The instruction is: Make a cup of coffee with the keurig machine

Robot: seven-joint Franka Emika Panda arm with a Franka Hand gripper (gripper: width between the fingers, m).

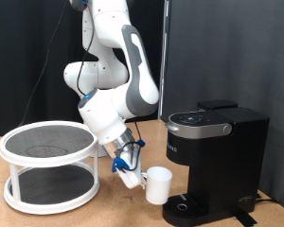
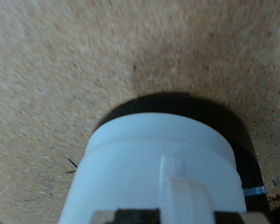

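Note:
The white cup [image 1: 159,184] hangs just above the wooden table, right next to the black keurig machine [image 1: 214,159] on the side towards the exterior view's left. My gripper [image 1: 133,174] is shut on the cup's handle side, reaching down from the exterior view's upper left. The machine's lid is down, and its round drip tray [image 1: 186,206] lies just below and right of the cup. In the wrist view the cup [image 2: 159,159] fills the lower part, with its handle [image 2: 181,185] facing the camera and a dark round shape [image 2: 224,119] behind it.
A white round two-tier rack [image 1: 50,163] with dark mesh shelves stands on the table at the exterior view's left. A black curtain hangs behind. Bare wooden table [image 2: 75,65] lies beneath the cup.

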